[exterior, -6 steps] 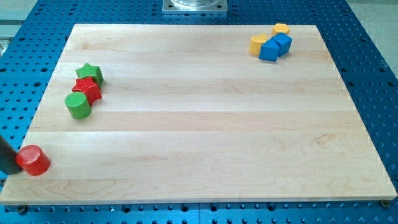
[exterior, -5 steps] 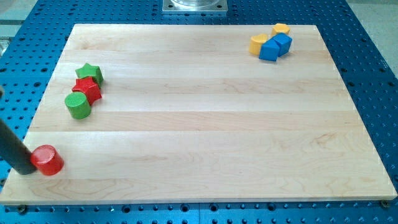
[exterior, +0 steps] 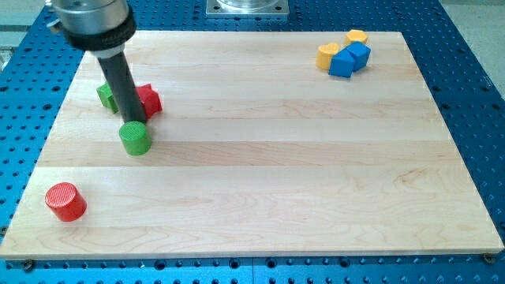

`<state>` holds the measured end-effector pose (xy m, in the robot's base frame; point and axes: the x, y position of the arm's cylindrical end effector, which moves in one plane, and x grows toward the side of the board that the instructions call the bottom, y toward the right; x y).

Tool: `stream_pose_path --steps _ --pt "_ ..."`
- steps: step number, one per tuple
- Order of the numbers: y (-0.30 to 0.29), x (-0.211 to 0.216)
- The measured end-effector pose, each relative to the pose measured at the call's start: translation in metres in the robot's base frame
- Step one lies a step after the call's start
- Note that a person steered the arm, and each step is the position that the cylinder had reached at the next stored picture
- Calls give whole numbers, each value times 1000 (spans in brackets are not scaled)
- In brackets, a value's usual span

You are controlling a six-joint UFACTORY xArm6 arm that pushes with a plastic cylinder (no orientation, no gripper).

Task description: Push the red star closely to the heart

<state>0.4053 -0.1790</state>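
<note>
The red star [exterior: 149,100] lies near the board's upper left, partly hidden behind my dark rod. My tip [exterior: 135,123] is just left of and below the star, touching the far edge of a green cylinder [exterior: 136,139]. A green star [exterior: 104,95] peeks out left of the rod. The yellow heart [exterior: 327,55] lies far off at the upper right, against the blue blocks.
A red cylinder [exterior: 65,202] stands near the board's lower left corner. Two blue blocks [exterior: 348,60] and another yellow block [exterior: 357,36] cluster beside the heart. The wooden board [exterior: 260,197] rests on a blue perforated table.
My rod has left the red cylinder at the lower left and moved up into the green and red cluster. The red star and the green cylinder have shifted right.
</note>
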Motion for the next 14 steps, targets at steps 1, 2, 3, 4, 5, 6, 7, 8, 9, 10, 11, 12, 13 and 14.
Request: stream_pose_path --steps 1,2,3,4,5,6,7,8,9,10,11,12,13,14 --pt "-26 -5" --pt "-2 -36" --pt "53 -62" --pt "86 -52" --pt "64 -33" --pt "51 2" --pt "85 -18" --pt "149 -47" --pt "202 -47" --pt "219 -44" --pt "246 -94" --pt "281 -120" --pt "292 -120" --pt "224 -86"
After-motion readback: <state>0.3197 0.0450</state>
